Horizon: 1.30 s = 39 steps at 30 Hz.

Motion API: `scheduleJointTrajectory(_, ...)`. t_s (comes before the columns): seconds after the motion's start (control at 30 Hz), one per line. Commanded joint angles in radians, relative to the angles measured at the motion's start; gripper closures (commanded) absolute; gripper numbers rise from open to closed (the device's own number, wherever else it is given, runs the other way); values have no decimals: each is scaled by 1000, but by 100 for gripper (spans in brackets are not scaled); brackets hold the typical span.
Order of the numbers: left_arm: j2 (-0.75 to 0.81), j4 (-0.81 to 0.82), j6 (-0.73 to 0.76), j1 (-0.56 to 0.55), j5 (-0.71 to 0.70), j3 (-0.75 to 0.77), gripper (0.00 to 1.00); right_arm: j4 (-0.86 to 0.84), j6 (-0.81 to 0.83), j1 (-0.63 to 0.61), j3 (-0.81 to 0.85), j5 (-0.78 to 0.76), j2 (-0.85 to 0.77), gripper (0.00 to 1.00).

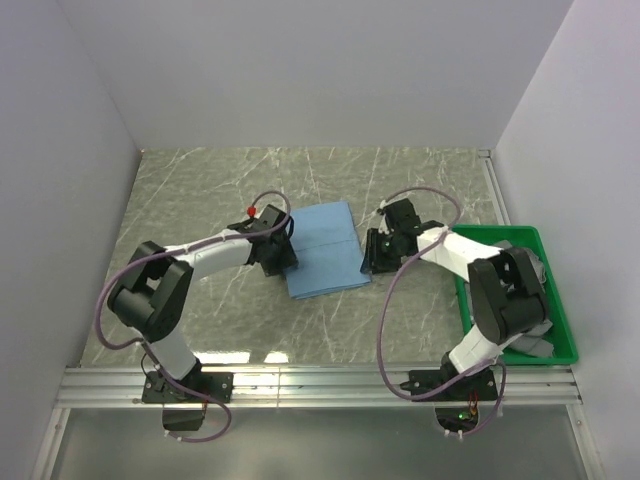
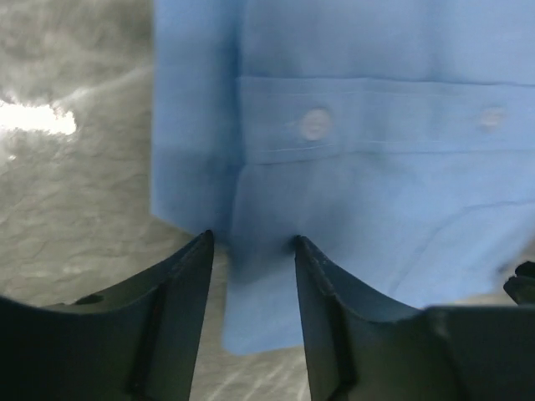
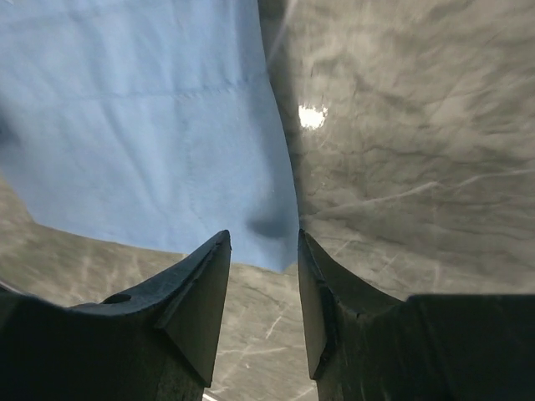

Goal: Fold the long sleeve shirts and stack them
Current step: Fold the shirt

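One light blue long sleeve shirt (image 1: pixel 325 248) lies folded into a flat rectangle in the middle of the table. My left gripper (image 1: pixel 283 260) is at its left edge. In the left wrist view that gripper (image 2: pixel 252 241) stands open, with the shirt (image 2: pixel 376 167) lying under the gap; a button (image 2: pixel 315 124) shows on its placket. My right gripper (image 1: pixel 368 258) is at the shirt's right edge. In the right wrist view it (image 3: pixel 263 236) is open over bare table, a corner of the shirt (image 3: pixel 142 125) just past its tips. Nothing is gripped.
A green tray (image 1: pixel 500 232) stands at the right edge of the marbled table (image 1: pixel 200 190), with grey cloth (image 1: pixel 540 345) in it, partly behind the right arm. White walls close in the left, back and right sides.
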<state>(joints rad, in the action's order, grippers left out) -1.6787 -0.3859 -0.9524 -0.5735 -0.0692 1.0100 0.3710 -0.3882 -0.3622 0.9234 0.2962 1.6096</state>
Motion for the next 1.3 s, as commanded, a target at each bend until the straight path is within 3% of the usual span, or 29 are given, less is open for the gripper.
scheduleJointTrajectory(0.0,-9,-11,7,-6,-11,10,53,39,34,-37,57,-15,47,55)
scheduleJointTrajectory(0.1,-50,-33,35,-6,-26,35,57,54,48,-69,80,0,96,57)
scheduleJointTrajectory(0.27,-157,-74,138,43,-76,127,56,72,45,-168,126,61,144,65)
scheduleJointTrajectory(0.5,-334,-148,361,167,-201,450,38,-10,-73,-394,310,251,274,66)
scheduleJointTrajectory(0.67,-287,-117,368,256,-167,581,23,5,-67,-458,439,169,274,58)
scheduleJointTrajectory(0.8,-104,-78,249,273,-182,451,5,20,-20,-403,391,11,162,49)
scheduleJointTrajectory(0.87,17,-82,164,274,-185,337,4,19,5,-347,368,-43,115,45)
scheduleJointTrajectory(1.03,238,-33,2,273,-89,46,5,11,43,-157,327,-146,88,41)
scheduleJointTrajectory(1.1,269,7,-55,271,12,-67,10,-7,41,-95,336,-132,114,41)
scheduleJointTrajectory(1.27,263,130,-123,251,88,-186,19,-49,28,29,373,-95,212,47)
